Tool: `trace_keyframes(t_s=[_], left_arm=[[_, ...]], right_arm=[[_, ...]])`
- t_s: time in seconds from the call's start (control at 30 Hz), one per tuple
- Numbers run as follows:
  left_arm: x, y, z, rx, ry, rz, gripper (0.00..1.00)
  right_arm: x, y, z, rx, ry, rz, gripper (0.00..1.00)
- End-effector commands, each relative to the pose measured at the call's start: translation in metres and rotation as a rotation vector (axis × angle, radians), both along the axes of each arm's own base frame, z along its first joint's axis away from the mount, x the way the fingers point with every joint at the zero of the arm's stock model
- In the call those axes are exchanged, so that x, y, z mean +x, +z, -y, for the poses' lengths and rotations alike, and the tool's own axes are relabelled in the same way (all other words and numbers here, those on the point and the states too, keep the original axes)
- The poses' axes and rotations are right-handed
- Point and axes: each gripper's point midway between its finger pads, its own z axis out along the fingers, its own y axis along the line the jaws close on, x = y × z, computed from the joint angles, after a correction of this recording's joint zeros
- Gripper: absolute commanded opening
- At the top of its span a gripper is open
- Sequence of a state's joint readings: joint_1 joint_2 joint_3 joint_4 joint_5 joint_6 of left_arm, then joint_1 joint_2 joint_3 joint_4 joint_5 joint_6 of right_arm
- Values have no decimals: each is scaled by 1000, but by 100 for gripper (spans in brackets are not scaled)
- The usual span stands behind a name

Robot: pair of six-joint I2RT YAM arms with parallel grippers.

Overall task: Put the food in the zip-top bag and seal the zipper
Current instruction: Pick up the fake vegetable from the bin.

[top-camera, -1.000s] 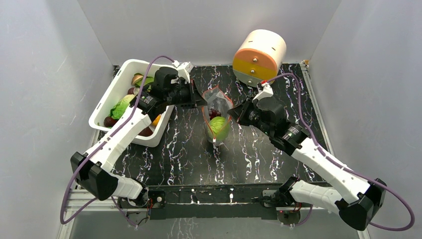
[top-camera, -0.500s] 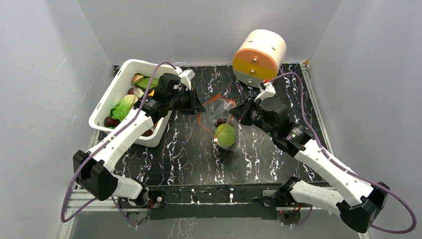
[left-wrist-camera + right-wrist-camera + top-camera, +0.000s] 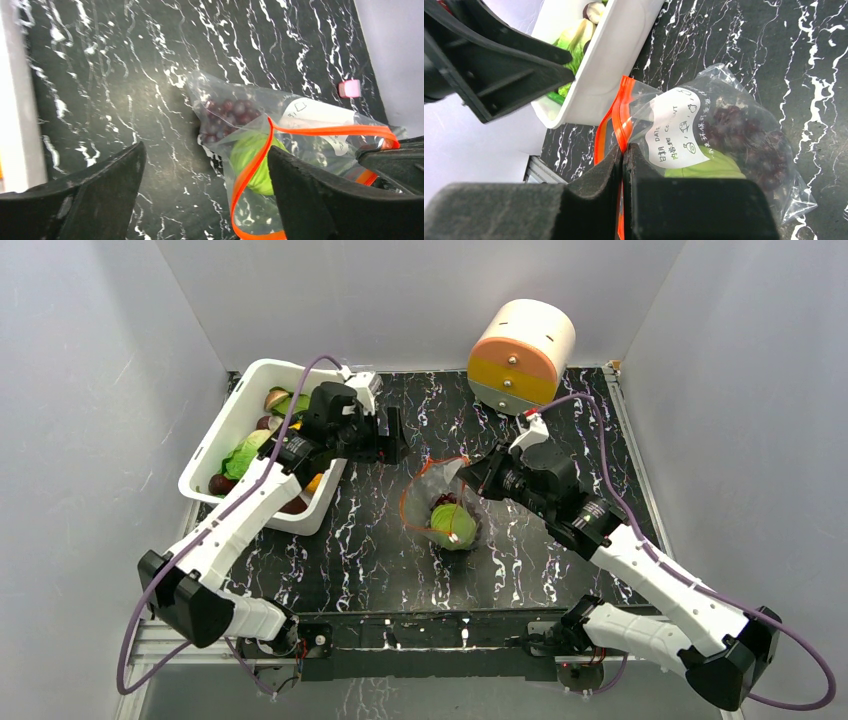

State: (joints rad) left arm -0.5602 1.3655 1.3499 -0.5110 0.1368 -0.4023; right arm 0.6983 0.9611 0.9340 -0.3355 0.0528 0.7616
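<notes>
Two hands are recorded over the black marbled table (image 3: 380,550).

Left hand (image 3: 392,435): held in the upper middle of the top view, just beside the white bin (image 3: 250,375). Its fingers are spread wide apart and nothing is held between them. In its own wrist view the bag is seen below and ahead of it, not touched.

Right hand (image 3: 624,162): fingers pressed together, clamped on the orange-red zipper (image 3: 621,117) at the mouth edge of the zip-top bag (image 3: 445,510). The strip is pinched between the two pads. The slider tab cannot be made out.

Bag: found at the centre of the top view, between the two hands, with its lower part resting on the table. The mouth is seen gaping, the orange strip forming a loose loop toward the left of the frame. A white label (image 3: 676,132) with handwriting is noted on the clear wall.

Contents of the bag: a round green cabbage (image 3: 455,525) is lodged low in the bag, and a dark purple grape bunch (image 3: 227,117) is packed against it, touching.

Bin: placed at the upper left of the top view. More food is seen inside, among it a green leafy piece (image 3: 245,453) and a dark round fruit (image 3: 222,483); other pieces are partly hidden by the left arm.

A cream-and-orange cylinder (image 3: 522,355) is noted at the upper right of the top view, well apart from the bag.
</notes>
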Motion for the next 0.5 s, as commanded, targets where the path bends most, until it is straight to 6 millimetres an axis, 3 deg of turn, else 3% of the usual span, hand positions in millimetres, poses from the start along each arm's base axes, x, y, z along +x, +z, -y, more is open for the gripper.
trace_keyframes(t_s=[0.0, 0.3, 0.47], left_arm=[[9, 48, -28, 69, 68, 186, 97], [45, 75, -60, 197, 198, 252, 98], [64, 86, -81, 139, 240, 189, 98]], right_arm=[[-2, 34, -5, 131, 18, 91, 0], [-3, 31, -3, 107, 15, 74, 0], [-6, 30, -2, 115, 15, 71, 0]])
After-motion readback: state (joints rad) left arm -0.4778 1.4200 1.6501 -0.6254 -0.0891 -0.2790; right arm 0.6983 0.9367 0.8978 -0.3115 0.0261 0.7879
